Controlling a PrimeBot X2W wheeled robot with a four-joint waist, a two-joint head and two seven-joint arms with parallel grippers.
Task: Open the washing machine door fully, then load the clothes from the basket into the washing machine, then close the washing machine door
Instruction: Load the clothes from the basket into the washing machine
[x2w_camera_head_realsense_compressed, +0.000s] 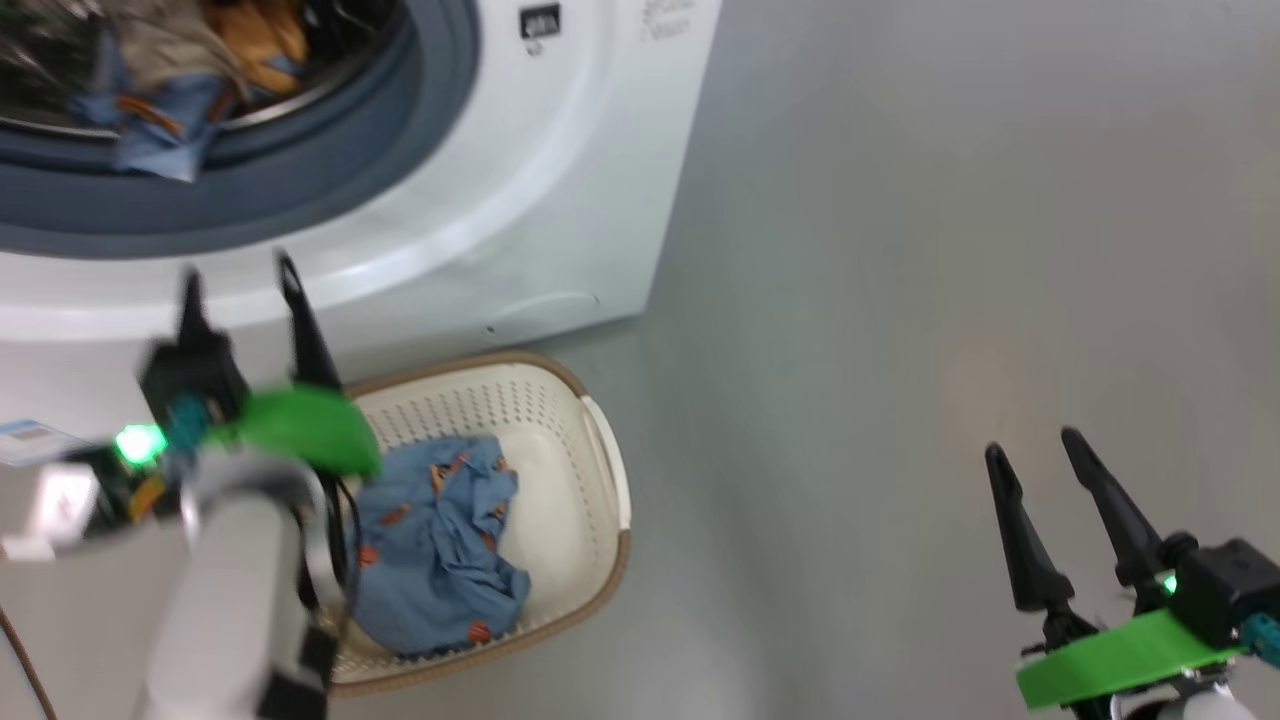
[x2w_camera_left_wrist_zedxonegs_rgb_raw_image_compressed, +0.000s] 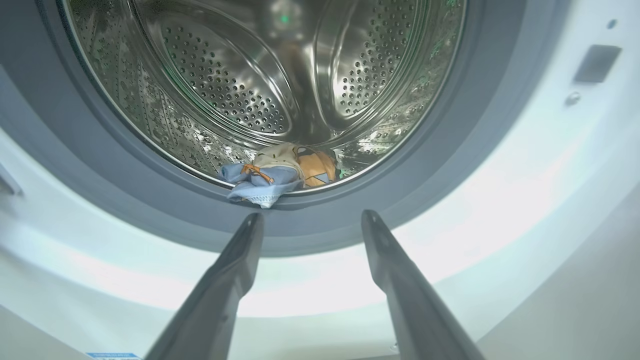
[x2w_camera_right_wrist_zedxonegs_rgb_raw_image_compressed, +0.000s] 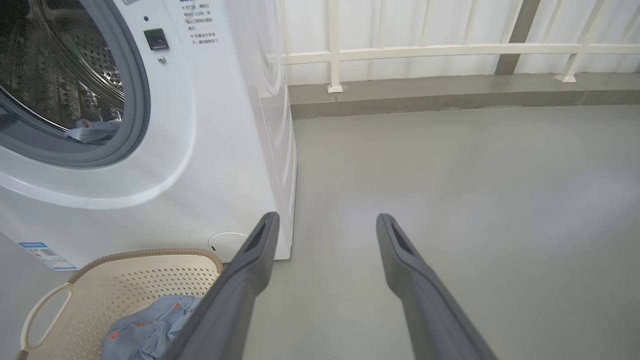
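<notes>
- washing machine (x2w_camera_right_wrist_zedxonegs_rgb_raw_image_compressed: 215, 150): glossy white casing; drum (x2w_camera_left_wrist_zedxonegs_rgb_raw_image_compressed: 225, 85) shiny perforated steel; gasket (x2w_camera_left_wrist_zedxonegs_rgb_raw_image_compressed: 310, 232) matt rubber
- basket (x2w_camera_head_realsense_compressed: 560, 400): matt perforated plastic
- clothes (x2w_camera_head_realsense_compressed: 440, 550): soft crumpled cloth
- floor (x2w_camera_head_realsense_compressed: 900, 250): smooth, matt

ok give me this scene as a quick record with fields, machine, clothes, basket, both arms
machine: big white front-loading washing machine, mouth uncovered
in drum: light blue and cream garments at the steel drum front lip
basket: cream perforated plastic basket with brown rim, on grey floor by the machine
in basket: light blue garment with orange prints
left gripper: jaws open, empty, pointing at the drum
right gripper: jaws open, empty, over floor
</notes>
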